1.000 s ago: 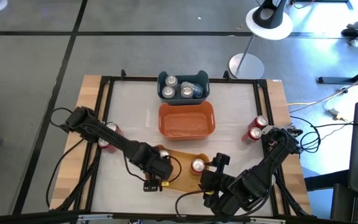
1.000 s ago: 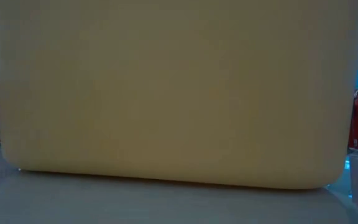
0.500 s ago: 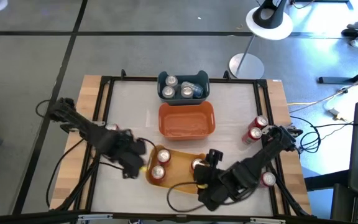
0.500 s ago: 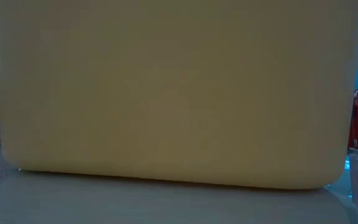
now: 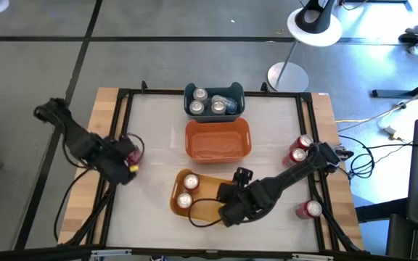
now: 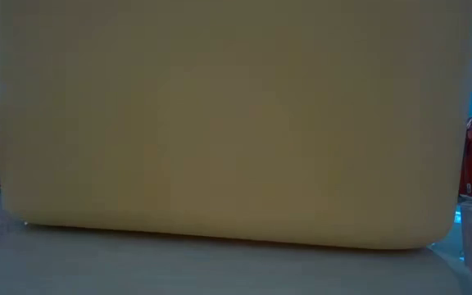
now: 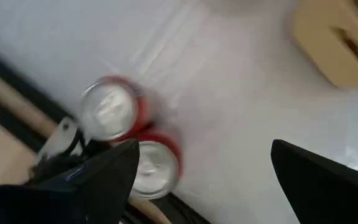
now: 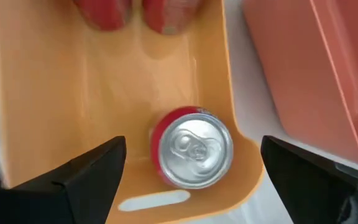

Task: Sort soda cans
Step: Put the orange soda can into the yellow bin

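Several red soda cans stand about the table. A yellow bin (image 5: 207,209) near the front holds two cans (image 5: 187,191) at its left end and one can (image 8: 194,149) at its right end. My right gripper (image 5: 231,197) hangs open above that one can, a finger on either side, touching nothing. My left gripper (image 5: 124,164) is open above two red cans (image 7: 129,137) that stand upright by the table's left rail. A dark blue bin (image 5: 215,101) at the back holds several cans. In the low view the yellow bin's wall (image 6: 228,123) hides both grippers.
An empty orange bin (image 5: 218,139) sits between the blue bin and the yellow one. Two red cans (image 5: 300,150) stand by the right rail and one more (image 5: 310,209) near the front right. A black frame (image 5: 122,109) rims the table.
My left gripper has swung from above the yellow bin toward the table's left edge, rising and rolling, and stays open; the two cans in the bin's left end now show. My right gripper has moved left over the bin and sunk toward the can there, still open.
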